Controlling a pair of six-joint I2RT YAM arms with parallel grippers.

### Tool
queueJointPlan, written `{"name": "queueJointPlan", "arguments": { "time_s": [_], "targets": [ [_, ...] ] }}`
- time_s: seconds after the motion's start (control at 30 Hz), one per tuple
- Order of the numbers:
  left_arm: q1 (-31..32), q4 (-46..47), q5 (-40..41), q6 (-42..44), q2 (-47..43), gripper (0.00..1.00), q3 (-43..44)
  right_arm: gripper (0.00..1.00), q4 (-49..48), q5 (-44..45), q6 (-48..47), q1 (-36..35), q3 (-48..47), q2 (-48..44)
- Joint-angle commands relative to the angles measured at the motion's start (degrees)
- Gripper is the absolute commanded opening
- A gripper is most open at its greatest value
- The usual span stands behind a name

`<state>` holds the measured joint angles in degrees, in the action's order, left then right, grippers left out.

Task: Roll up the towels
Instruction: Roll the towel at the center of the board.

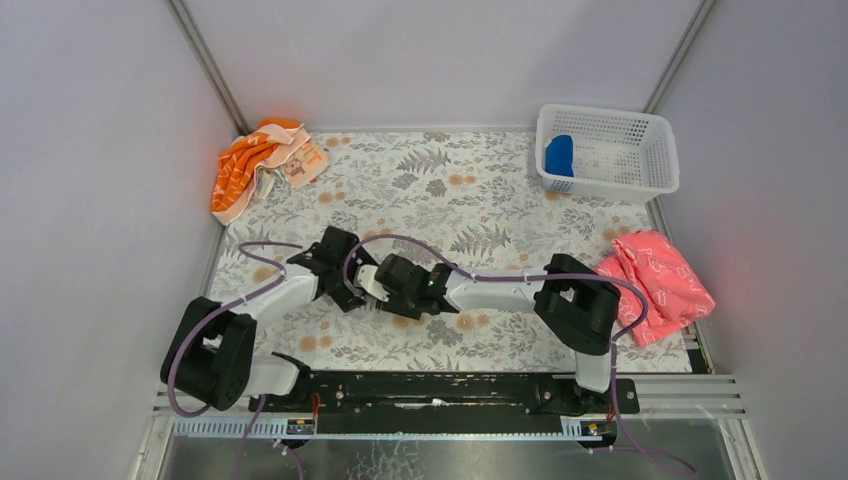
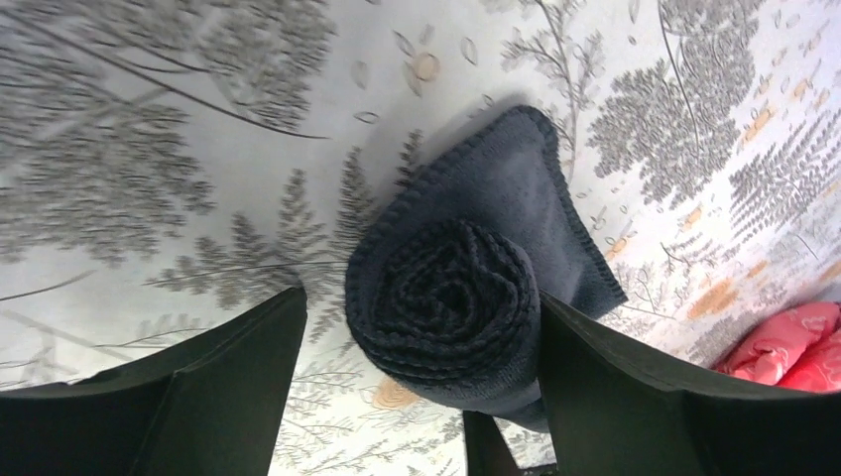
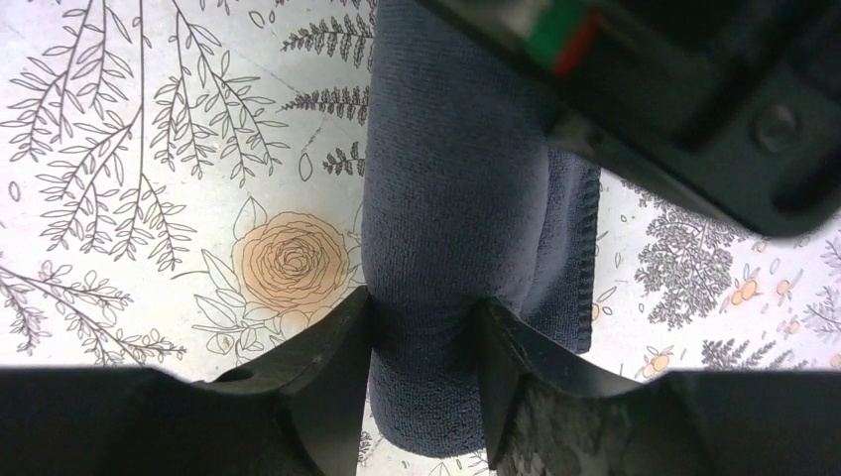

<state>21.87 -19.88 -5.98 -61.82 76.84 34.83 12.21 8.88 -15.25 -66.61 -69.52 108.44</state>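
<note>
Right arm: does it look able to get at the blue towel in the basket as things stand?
Probably not yet. The right gripper is pinched on the grey towel roll, which the open left gripper straddles. Once it lets go, the way across the table to the basket looks free.

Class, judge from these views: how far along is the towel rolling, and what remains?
Done: the blue towel lies, apparently rolled, in the basket. In hand: the grey towel is a tight spiral, pinched by the right gripper, the left gripper open astride its end; one flap lies flat. Remaining: tuck that flap and, probably, basket it.
</note>
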Motion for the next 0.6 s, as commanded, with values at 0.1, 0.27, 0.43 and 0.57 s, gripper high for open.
{"name": "queueJointPlan", "arguments": {
  "time_s": [0.1, 0.27, 0.43, 0.57],
  "targets": [
    [-4.84, -9.19, 5.65, 2.19, -8.99, 0.88, -1.64, 0.43, 10.59, -17.13, 2.05, 2.39, -3.52, 5.27],
    [-6.26, -12.11, 5.82, 1.09, -14.11, 0.91, -3.10, 0.39, 13.66, -25.80, 5.24, 5.66, -6.39, 7.00],
    [-6.24, -11.42, 4.27, 0.30, -17.51, 0.92, -4.83, 0.38, 16.39, -33.66, 8.68, 9.33, -9.05, 9.77],
    [-5.45, -7.46, 1.30, -0.81, -16.74, 0.92, -5.54, 0.38, 15.41, -42.81, 12.35, 12.35, -8.99, 11.64]
  ]
}}
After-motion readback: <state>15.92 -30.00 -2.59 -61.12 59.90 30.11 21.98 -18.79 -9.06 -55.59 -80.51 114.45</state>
